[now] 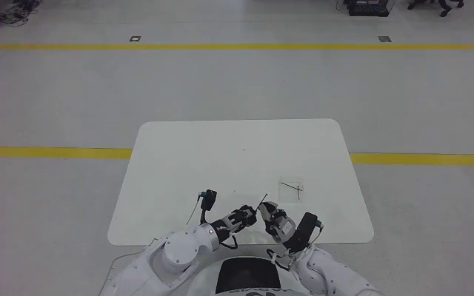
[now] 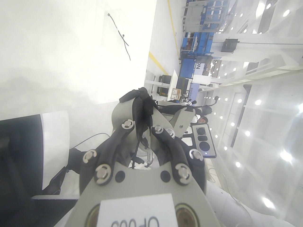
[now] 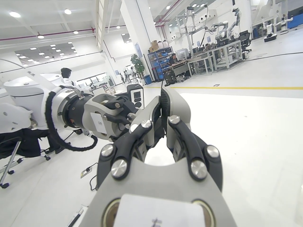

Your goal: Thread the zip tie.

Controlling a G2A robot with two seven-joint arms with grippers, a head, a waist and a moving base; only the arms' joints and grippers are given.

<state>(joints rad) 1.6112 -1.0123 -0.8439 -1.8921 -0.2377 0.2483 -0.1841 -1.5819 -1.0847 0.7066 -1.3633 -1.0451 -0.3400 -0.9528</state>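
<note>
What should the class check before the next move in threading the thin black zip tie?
1. Right gripper shut on the thin black plastic zip tie: ok.
2. Left gripper shut: ok; whether it grips the tie: cannot tell.
3. The tie's free end stands clear above the right gripper's fingers: ok.
4. Free end lined up with the tie's head slot: cannot tell, the head is hidden.
5. Two spare black zip ties lie crossed on the white rounded table, apart from both grippers: ok.

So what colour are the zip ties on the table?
Black; the zip ties show best in the left wrist view.
</note>
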